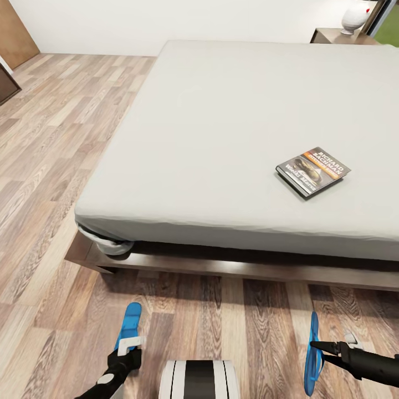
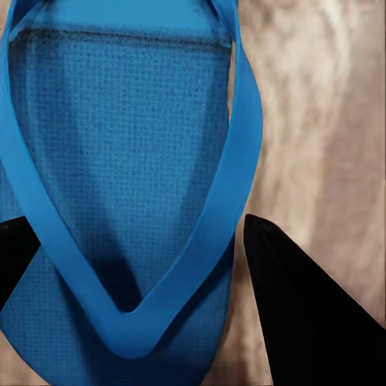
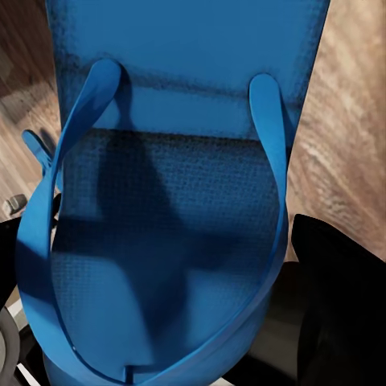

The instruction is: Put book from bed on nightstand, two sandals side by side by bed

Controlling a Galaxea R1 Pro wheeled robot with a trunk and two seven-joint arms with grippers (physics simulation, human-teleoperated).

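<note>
Wood-plank flooring point(image 1: 50, 166) in mixed brown tones covers the room, and a large low bed point(image 1: 221, 127) with a plain light-grey mattress on a dark brown wooden frame stands on it. At the far right corner beyond the mattress, a small dark-brown nightstand point(image 1: 327, 36) carries a lamp with a white round base point(image 1: 354, 19).

A small thin paperback book point(image 1: 313, 170) with a dark cover, an orange band and white lettering lies flat on the mattress, toward the near right part of the bed and well apart from the nightstand.

Both sandals are off the bed, over the floor in front of its near edge. The left tool point(image 1: 130, 344) is clamped on the first bright blue flip-flop sandal point(image 1: 131, 324); in the left wrist view its dark fingers point(image 2: 301, 314) stand on either side of the sandal's sole point(image 2: 121, 137) and strap. The right tool point(image 1: 320, 348) is clamped on the second bright blue flip-flop sandal point(image 1: 313, 354), which is turned on edge in the head view; the right wrist view shows its sole point(image 3: 169, 233) and straps close up between the dark fingers point(image 3: 342, 305). The two sandals are well apart from each other, one at each side of the robot's white trunk point(image 1: 199, 379).
</note>
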